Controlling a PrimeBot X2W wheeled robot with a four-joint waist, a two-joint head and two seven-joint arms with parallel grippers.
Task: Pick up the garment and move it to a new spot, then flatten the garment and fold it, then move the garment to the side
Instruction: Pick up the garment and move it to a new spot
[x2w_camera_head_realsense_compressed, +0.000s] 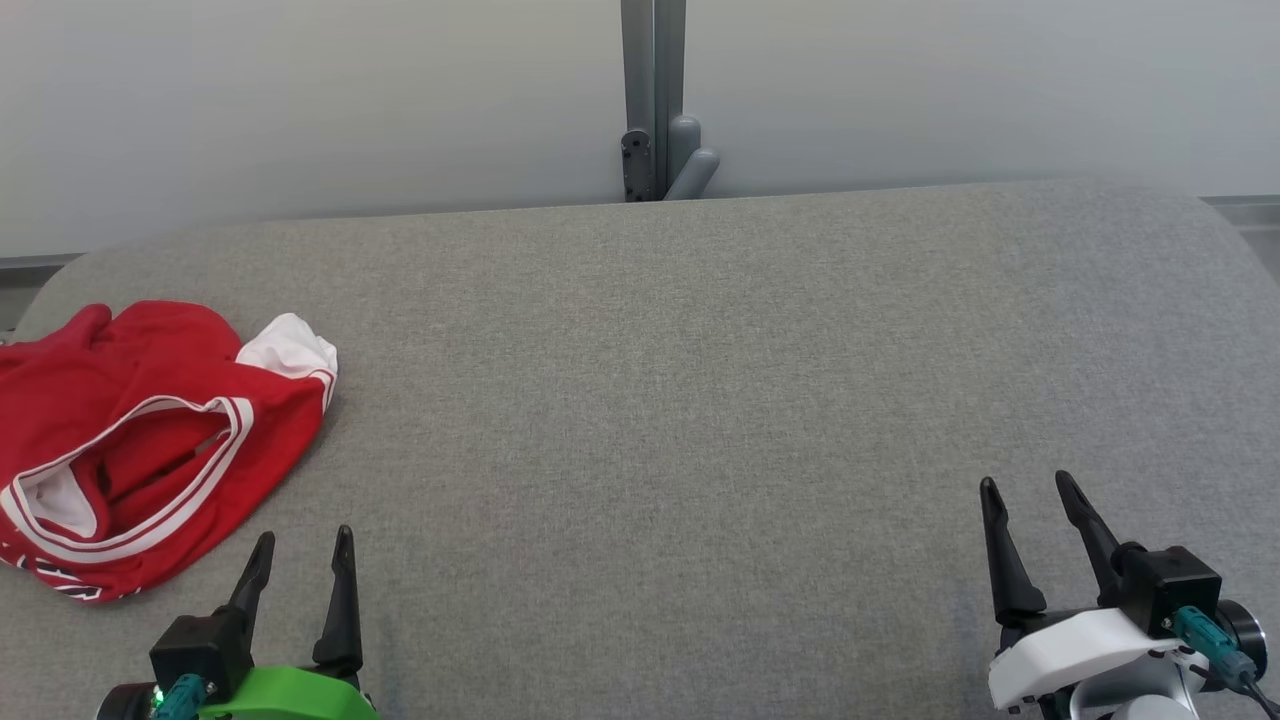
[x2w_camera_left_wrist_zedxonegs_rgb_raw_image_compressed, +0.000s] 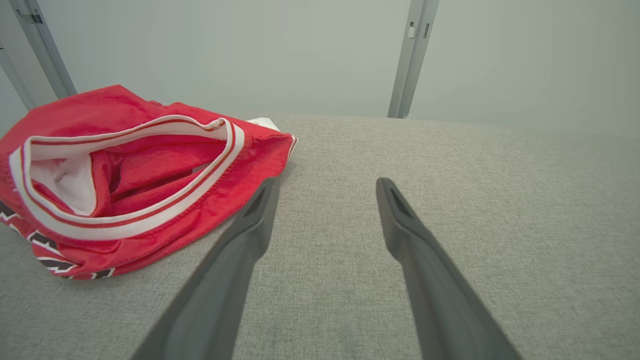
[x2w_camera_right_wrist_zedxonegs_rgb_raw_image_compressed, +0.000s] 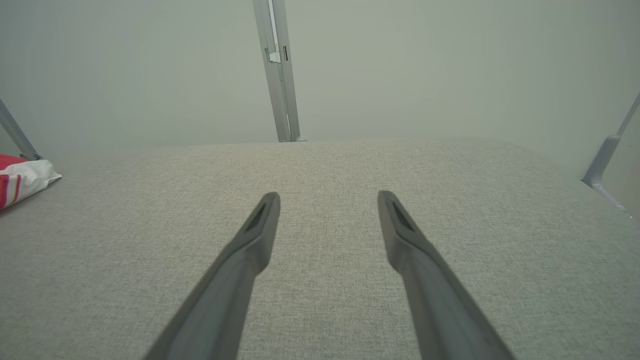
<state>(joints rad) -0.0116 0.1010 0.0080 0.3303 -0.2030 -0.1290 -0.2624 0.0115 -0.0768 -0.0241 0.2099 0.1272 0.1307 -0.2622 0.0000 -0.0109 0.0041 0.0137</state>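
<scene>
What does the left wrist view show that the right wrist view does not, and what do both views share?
Left wrist view: most of the red garment, crumpled, with its white-striped opening and dark zigzag trim, and the left pincer, open, beside it.
Right wrist view: the right pincer, open over bare table cover, and a grey bracket at the far right.
Both: the grey table cover, the pale wall, a grey post, and some of the garment, which is a small corner at the left edge in the right wrist view.

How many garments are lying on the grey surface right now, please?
1: a crumpled red garment with white trim at the left edge of the grey surface, ahead-left of the left pincer. Others could lie off-frame.
</scene>
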